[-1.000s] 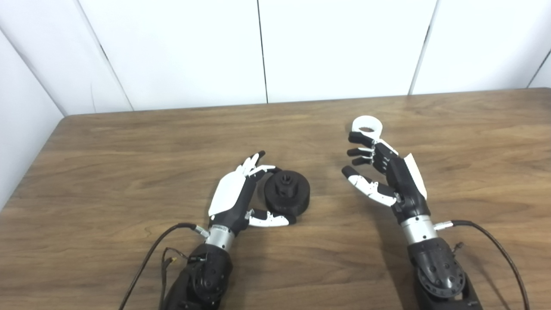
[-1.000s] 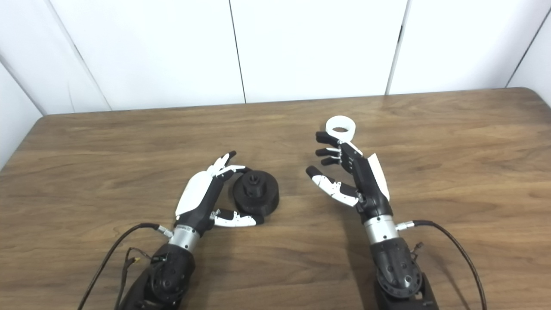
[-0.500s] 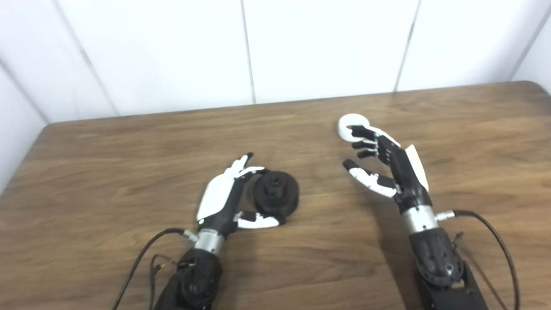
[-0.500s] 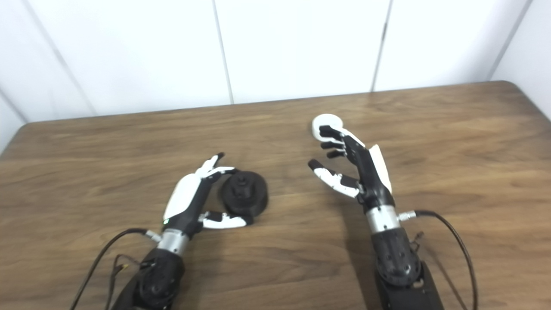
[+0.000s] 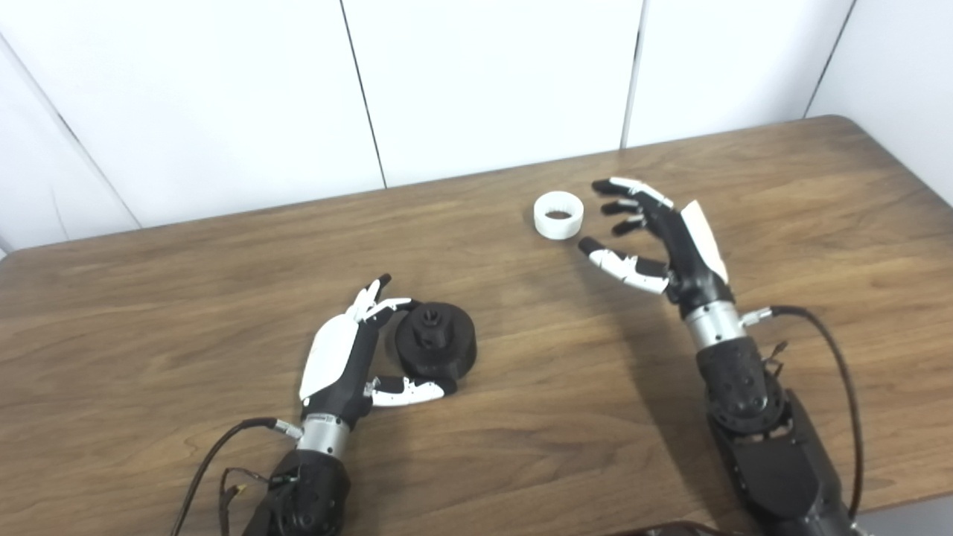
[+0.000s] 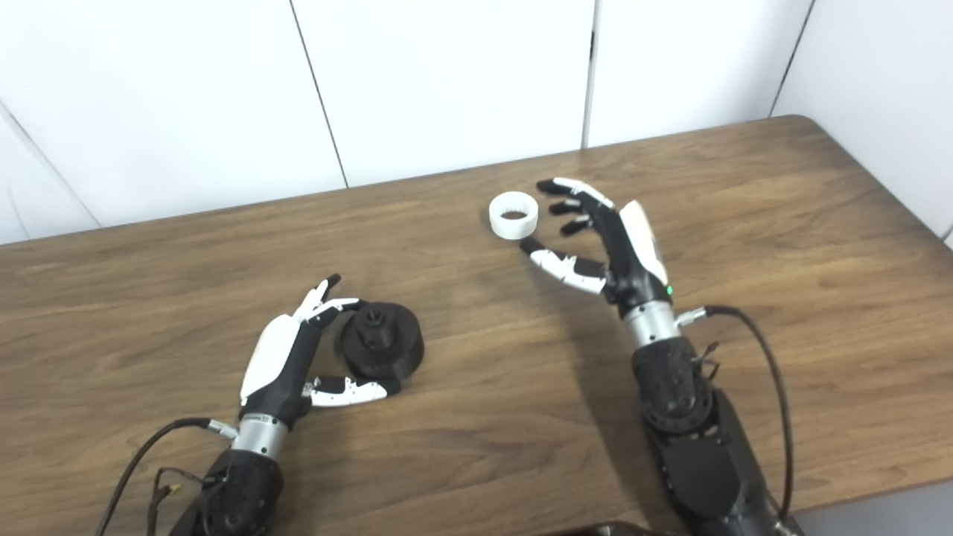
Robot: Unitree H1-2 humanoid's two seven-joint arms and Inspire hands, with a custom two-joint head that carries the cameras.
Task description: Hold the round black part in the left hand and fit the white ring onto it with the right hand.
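We see the white ring loose on the counter. The right robot hand, open, sits just right of it. The left robot hand, open, cups the black part ungripped. Risk, we judge: closing fingers nudge the ring away.

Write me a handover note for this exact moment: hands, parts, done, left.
Left hand: open, cupped beside the round black part, fingers and thumb flanking it; firm contact cannot be confirmed.
Right hand: open, holding nothing, fingers spread just right of the white ring, not gripping it.
Parts: both lie on the table, the black part near centre-left, the ring farther back and well apart from it.
Done: both hands are positioned at their parts.
Left: close the left hand on the black part, grasp the ring with the right, carry it over and fit it on.
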